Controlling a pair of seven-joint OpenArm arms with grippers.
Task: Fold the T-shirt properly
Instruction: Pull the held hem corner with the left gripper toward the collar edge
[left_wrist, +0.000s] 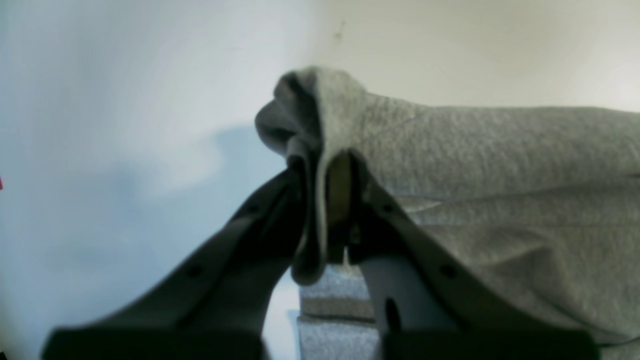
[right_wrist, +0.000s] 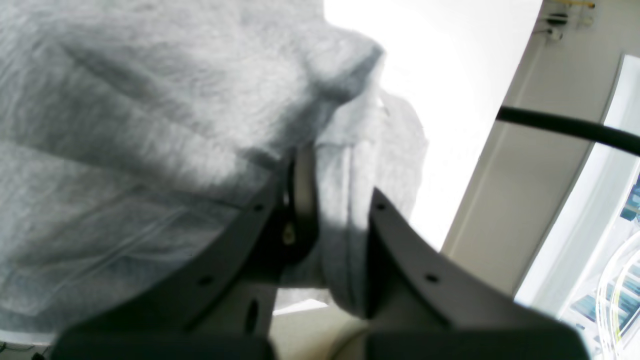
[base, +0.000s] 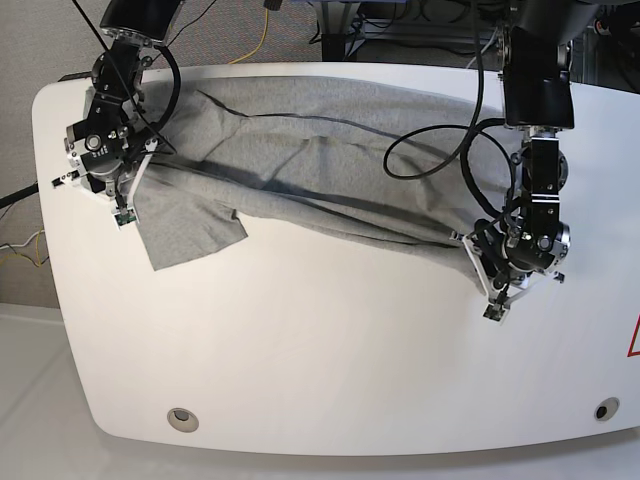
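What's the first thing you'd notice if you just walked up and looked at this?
A big grey T-shirt stretched across the far half of the white table, held up at both ends. The left gripper pinches one end, the right gripper the other, and a sleeve droops onto the table below the right one.

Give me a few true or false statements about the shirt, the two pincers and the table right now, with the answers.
1. Both pincers are shut on the shirt. True: the left pincer and the right pincer each pinch grey cloth.
2. The shirt is folded into a neat square. False: it stretches across the table between the arms, creased.
3. One sleeve lies flat on the table below the right pincer in the base view. True.
4. The shirt has a big print. False: it is plain grey.
5. The table is black. False: it is white.
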